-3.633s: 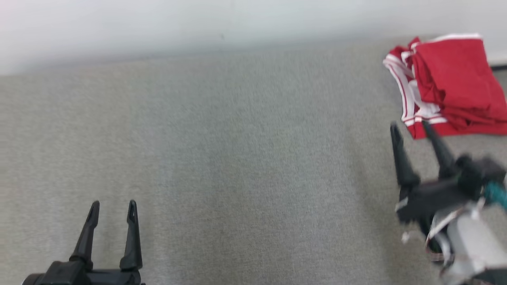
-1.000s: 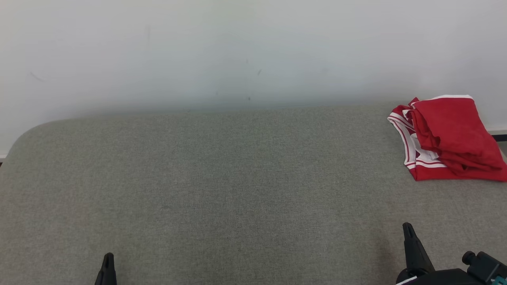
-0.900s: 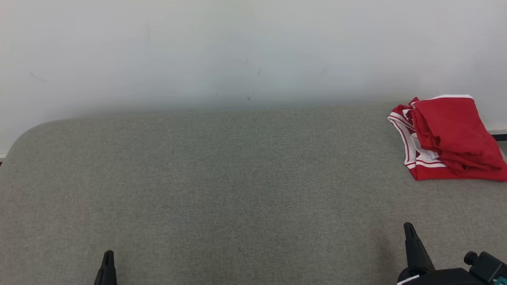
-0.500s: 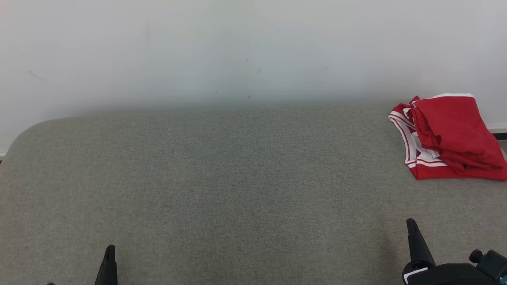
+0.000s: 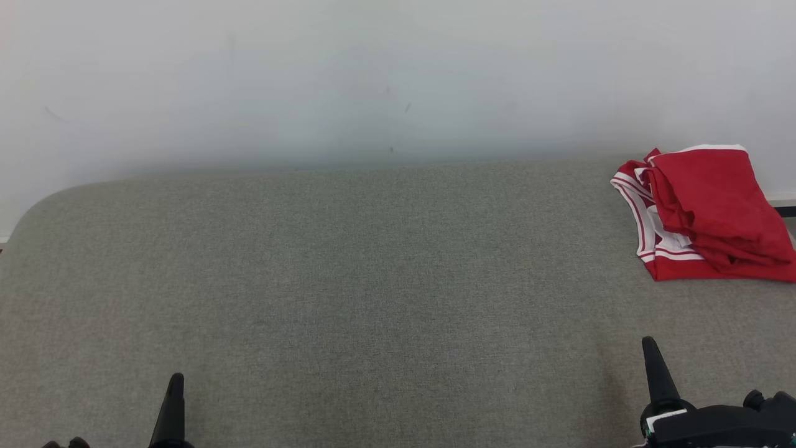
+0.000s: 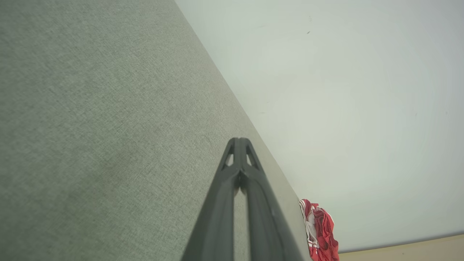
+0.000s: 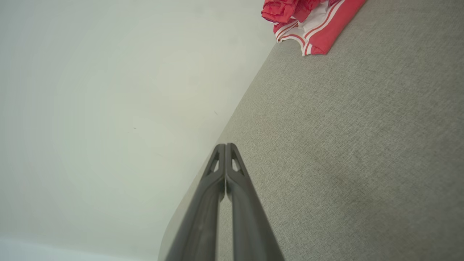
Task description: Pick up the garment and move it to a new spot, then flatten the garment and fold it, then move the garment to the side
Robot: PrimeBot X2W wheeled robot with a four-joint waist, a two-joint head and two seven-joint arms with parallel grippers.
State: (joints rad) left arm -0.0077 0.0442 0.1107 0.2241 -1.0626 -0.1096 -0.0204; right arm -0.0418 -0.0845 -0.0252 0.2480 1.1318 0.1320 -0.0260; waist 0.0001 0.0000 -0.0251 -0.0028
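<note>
1. The left gripper [image 6: 239, 142] is closed. In the left wrist view its two dark fingers run side by side and meet at the tips, with nothing between them.
2. The right gripper [image 7: 225, 146] is closed in the same way in the right wrist view, tips pressed together and empty.
3. The bottom edge of the head view cuts off both grippers. The left one shows as a single slim dark spike at the lower left, its base out of frame. The right one shows as a spike rising from a black mount [image 5: 715, 423] that runs off the lower right corner.
4. Both grippers point up the head view towards the pale wall [image 5: 373, 74]. They are low over the near part of the grey fabric surface [image 5: 373, 280] and well apart from each other. Neither touches the fabric.
5. The red garment [image 5: 709, 211], trimmed with white stripes, lies folded in a loose stack at the far right corner of the surface, close to the wall. It is well apart from both grippers and nearer the right one.
6. It is probably a sports jersey, though the folds hide its cut. Its right side reaches the edge of the head view.
7. In the left wrist view the garment is a small, blurred red-and-white patch near the bottom. In the right wrist view the top edge crops it.
</note>
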